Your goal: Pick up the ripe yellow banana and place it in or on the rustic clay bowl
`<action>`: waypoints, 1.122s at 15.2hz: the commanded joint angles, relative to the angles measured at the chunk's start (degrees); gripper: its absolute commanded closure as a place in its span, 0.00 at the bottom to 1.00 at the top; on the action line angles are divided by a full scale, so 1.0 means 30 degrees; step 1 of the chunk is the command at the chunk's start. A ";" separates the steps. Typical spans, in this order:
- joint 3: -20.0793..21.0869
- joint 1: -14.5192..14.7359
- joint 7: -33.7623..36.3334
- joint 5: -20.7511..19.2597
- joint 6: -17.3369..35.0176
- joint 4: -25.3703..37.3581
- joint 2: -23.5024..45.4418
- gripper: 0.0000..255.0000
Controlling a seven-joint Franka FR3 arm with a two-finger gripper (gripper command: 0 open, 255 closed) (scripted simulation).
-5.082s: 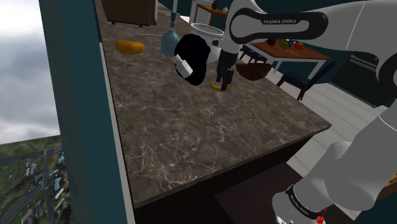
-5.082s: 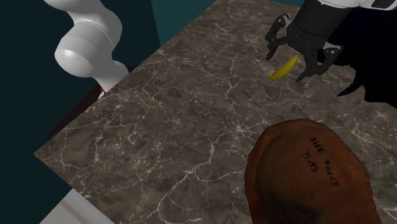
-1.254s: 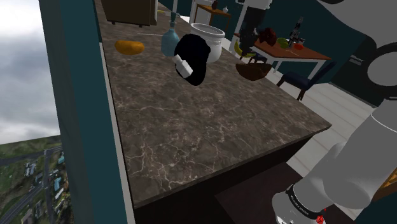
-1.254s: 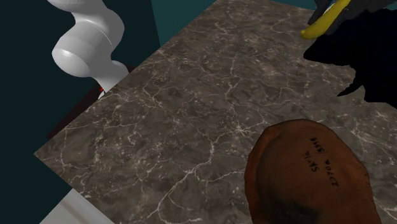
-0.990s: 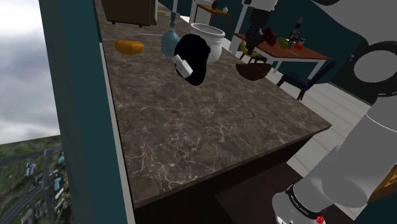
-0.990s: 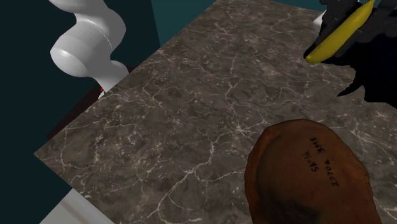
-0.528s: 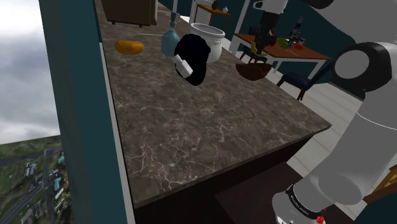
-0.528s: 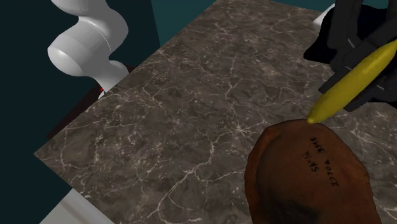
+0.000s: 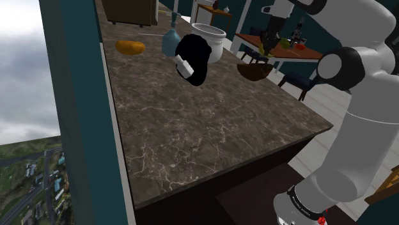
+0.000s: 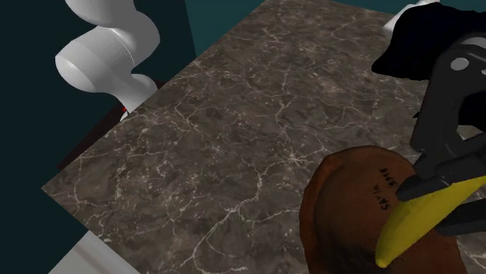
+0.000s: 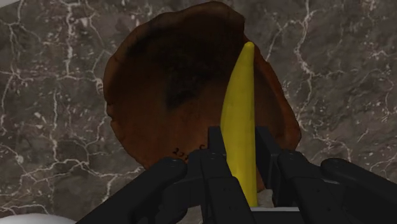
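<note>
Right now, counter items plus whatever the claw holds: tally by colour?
Brown: 2, bowl and box
Yellow: 1, banana, in the claw
White: 1, pot
Black: 1, blob
Blue-grey: 1, vase
Orange: 1, lump
Total: 7

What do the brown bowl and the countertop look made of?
Bowl: probably fired clay, matte, uneven reddish-brown with dark blotches and an irregular rim. Countertop: dark brown marble or similar stone, judging by white veining.
</note>
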 commanded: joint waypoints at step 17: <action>0.0029 0.0735 0.0183 -0.0589 0.3620 -0.5182 -0.1623 0.00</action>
